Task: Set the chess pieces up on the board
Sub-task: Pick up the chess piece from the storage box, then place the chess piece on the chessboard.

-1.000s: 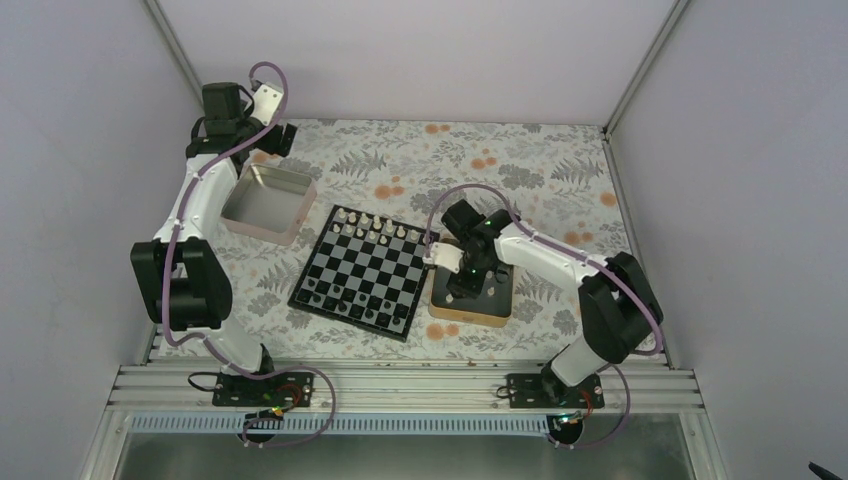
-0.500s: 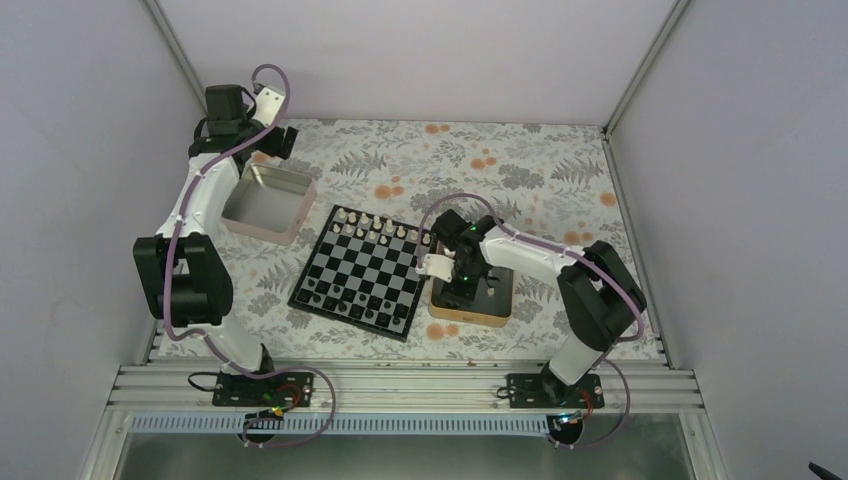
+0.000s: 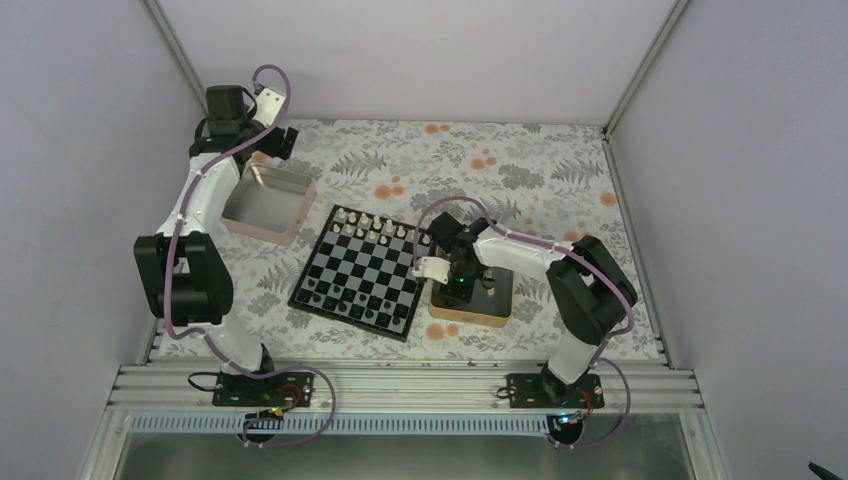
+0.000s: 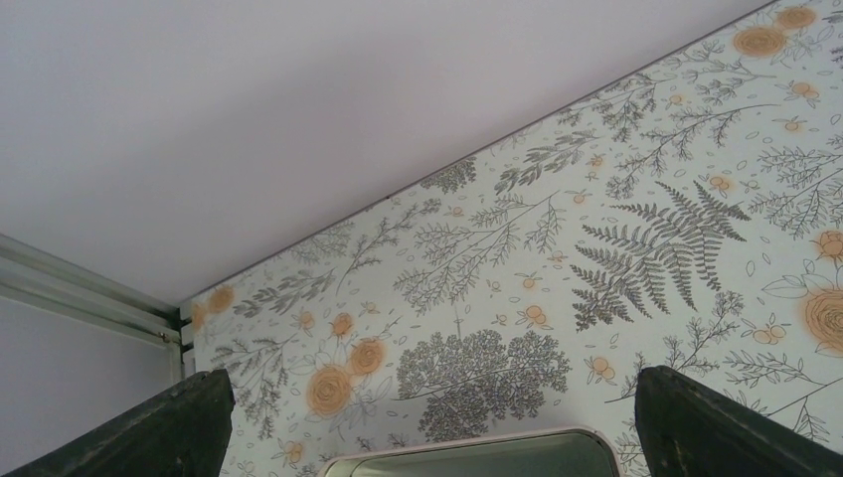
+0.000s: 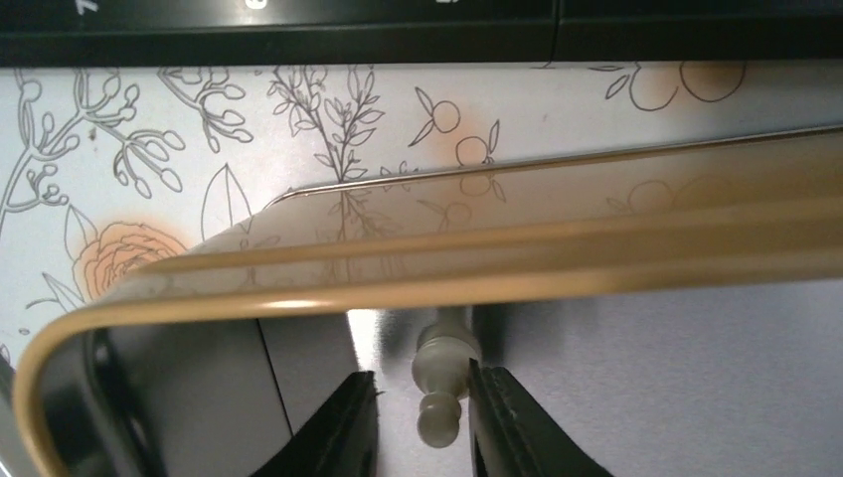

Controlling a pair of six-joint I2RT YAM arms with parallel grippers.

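Note:
A small cream pawn [image 5: 440,370] lies on the shiny floor of the gold tin [image 5: 517,283]. My right gripper [image 5: 421,390] is down inside that tin with a finger on each side of the pawn. The right finger touches it and a narrow gap shows on the left, so the jaws stand open. In the top view the right gripper [image 3: 457,283] is over the tin [image 3: 470,314], just right of the board [image 3: 362,268]. Several cream chess pieces [image 3: 375,226] line the board's far rows. My left gripper [image 4: 432,393] is wide open and holds nothing.
Small dark chessmen [image 3: 345,300] stand on the board's near rows. A pinkish silver tin [image 3: 265,205] sits left of the board, under the left gripper [image 3: 283,140]; its rim [image 4: 467,442] shows in the left wrist view. The board's black edge [image 5: 298,40] runs beyond the gold tin.
The right arm has folded in and lowered its gripper into the gold tin, and the jaws have narrowed around the pawn. The left arm has barely moved.

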